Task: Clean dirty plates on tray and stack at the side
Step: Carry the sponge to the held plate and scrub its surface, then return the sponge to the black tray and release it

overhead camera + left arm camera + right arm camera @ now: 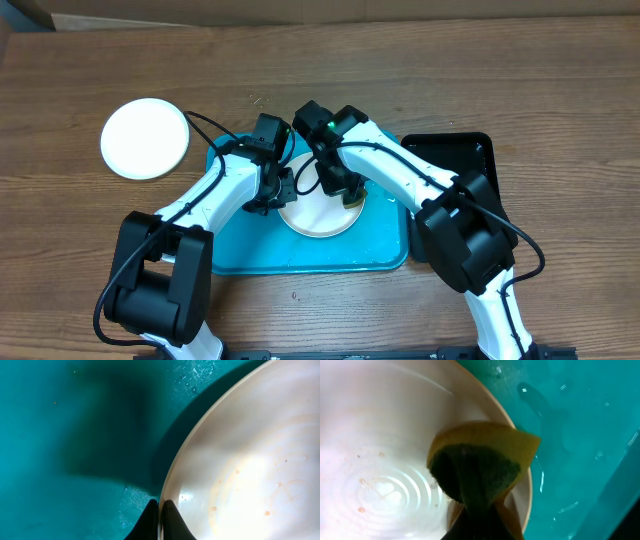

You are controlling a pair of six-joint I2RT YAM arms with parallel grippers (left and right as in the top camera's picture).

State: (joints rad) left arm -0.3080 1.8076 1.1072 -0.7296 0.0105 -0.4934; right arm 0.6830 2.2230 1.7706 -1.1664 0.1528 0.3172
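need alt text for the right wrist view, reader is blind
The right gripper presses a folded yellow sponge, dark green scouring side showing, against the inner rim of a white plate. The plate carries faint orange specks and sits on a wet turquoise tray.

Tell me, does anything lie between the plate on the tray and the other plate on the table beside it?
No loose thing shows between the plate and the side plate. Only the rim of the tray must be crossed, and the left end effector, pinching the plate's edge, is on that side.
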